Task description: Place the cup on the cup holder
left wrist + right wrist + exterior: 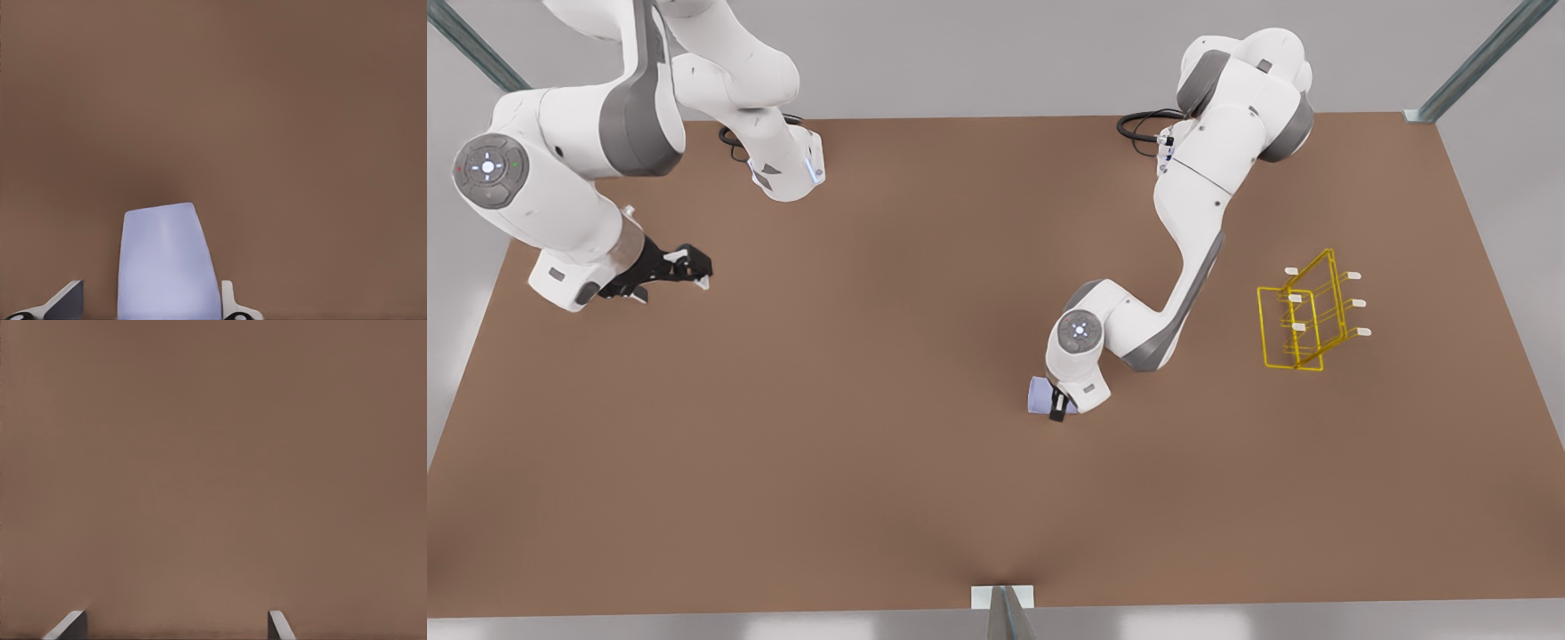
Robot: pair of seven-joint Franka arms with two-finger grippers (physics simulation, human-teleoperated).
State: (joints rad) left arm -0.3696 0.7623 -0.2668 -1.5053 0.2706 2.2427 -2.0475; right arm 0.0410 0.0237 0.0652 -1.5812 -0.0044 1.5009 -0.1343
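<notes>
The jaws of the left gripper (1056,404) are set either side of the small lavender-blue tapered cup (1040,394), with one finger touching its wall and the other standing slightly clear, so it cannot be told whether the cup is gripped. The cup is seen low over the plain brown bench (871,444), near its middle. The yellow wire cup holder (1303,316) with white-tipped prongs stands well apart, at about two o'clock from the cup. The right gripper (685,265) waits at the front view's left, jaws spread wide.
</notes>
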